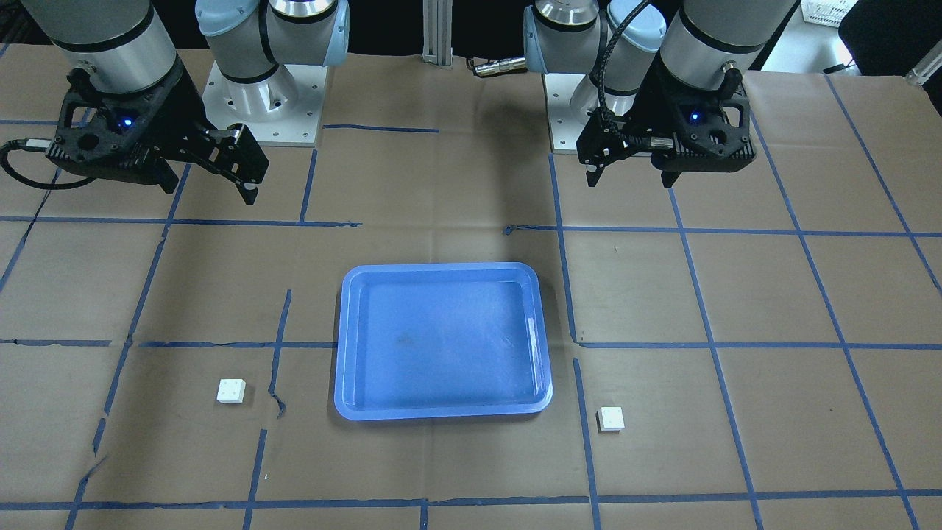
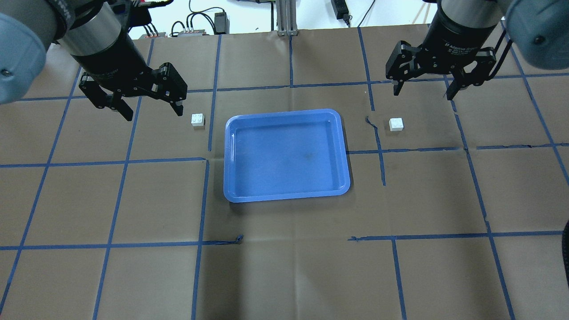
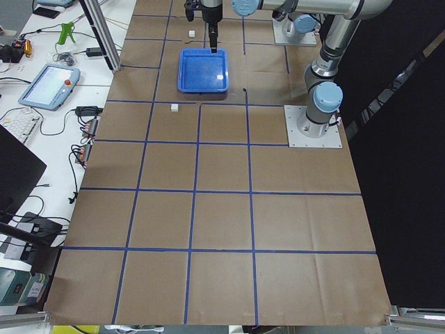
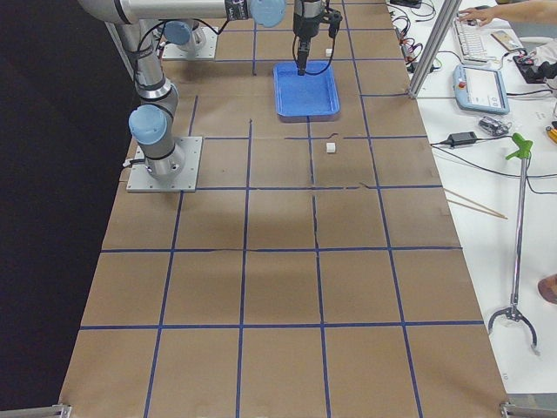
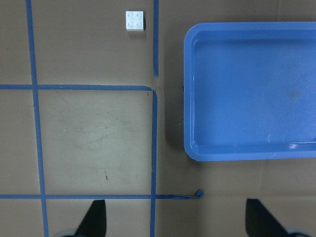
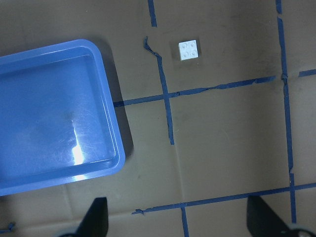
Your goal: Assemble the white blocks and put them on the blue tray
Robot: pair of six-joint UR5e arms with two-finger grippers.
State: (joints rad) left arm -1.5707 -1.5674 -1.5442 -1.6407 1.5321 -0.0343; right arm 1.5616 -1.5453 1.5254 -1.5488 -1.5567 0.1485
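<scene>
The blue tray [image 2: 284, 155] lies empty at the table's middle; it also shows in the front view [image 1: 441, 338]. One white studded block [image 2: 198, 120] sits on the paper just off the tray's left side, also in the left wrist view [image 5: 135, 20] and the front view [image 1: 611, 418]. A second white block [image 2: 396, 124] sits to the tray's right, also in the right wrist view [image 6: 189, 50] and the front view [image 1: 231, 391]. My left gripper [image 2: 153, 111] hovers open and empty left of the first block. My right gripper [image 2: 422, 93] hovers open and empty beyond the second block.
The table is covered in brown paper with a grid of blue tape lines. Both arm bases [image 1: 257, 96] stand at the table's robot side. Operator desks with a teach pendant [image 3: 47, 82] and cables lie past the far edge.
</scene>
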